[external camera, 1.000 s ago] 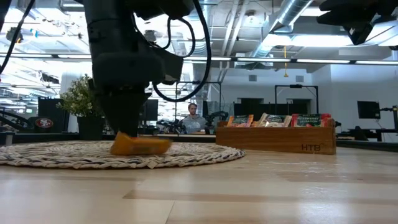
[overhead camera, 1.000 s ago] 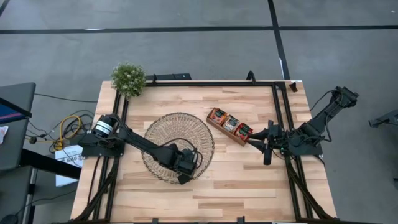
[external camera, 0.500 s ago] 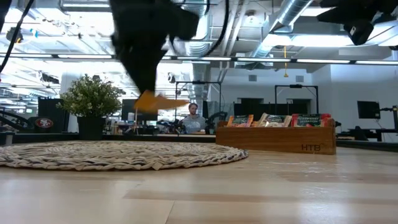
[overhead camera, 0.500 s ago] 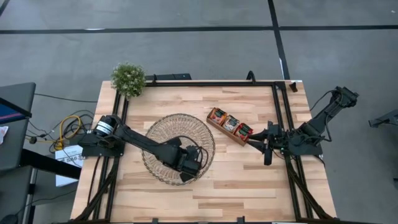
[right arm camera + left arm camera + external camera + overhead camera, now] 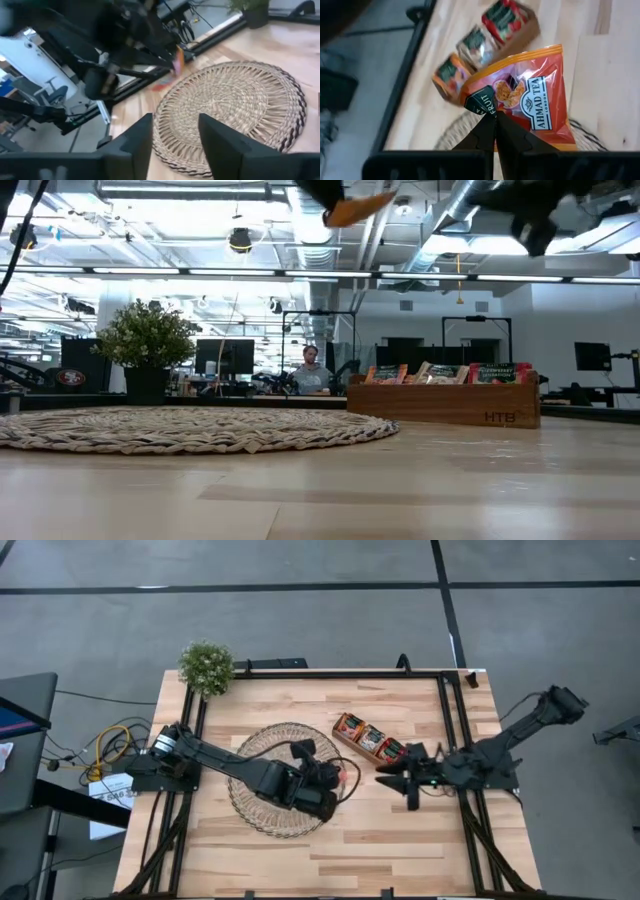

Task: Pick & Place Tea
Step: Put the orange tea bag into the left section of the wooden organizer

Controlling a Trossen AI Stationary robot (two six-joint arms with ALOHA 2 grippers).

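An orange tea sachet (image 5: 525, 100) hangs high over the right rim of the round wicker mat (image 5: 285, 775), with my left gripper (image 5: 495, 131) shut on it. In the low view the sachet (image 5: 360, 207) shows near the top of the picture. My right gripper (image 5: 392, 780) stands open in the air between the mat and the table's right side, pointing at the left gripper with nothing between its fingers (image 5: 142, 137). The wooden tray (image 5: 370, 740) holds several sachets standing on edge in its compartments. My left gripper pinches the sachet between its two fingertips at one edge, by the dark green label (image 5: 482, 106). The rest of the sachet sticks out beyond the fingers toward the tray. It is lifted clear of the mat, flat and uncreased.
A potted plant (image 5: 206, 665) stands at the table's far left corner. A black frame rail (image 5: 455, 730) runs along the right side. Bare wood lies along the near edge (image 5: 330, 850). In the low view a person (image 5: 311, 370) sits in the room beyond.
My left gripper has taken the orange sachet up off the mat, risen high and swung toward the table's right, turning its wrist as it went. My right gripper has moved toward the table's left, nearer the left gripper and the mat.
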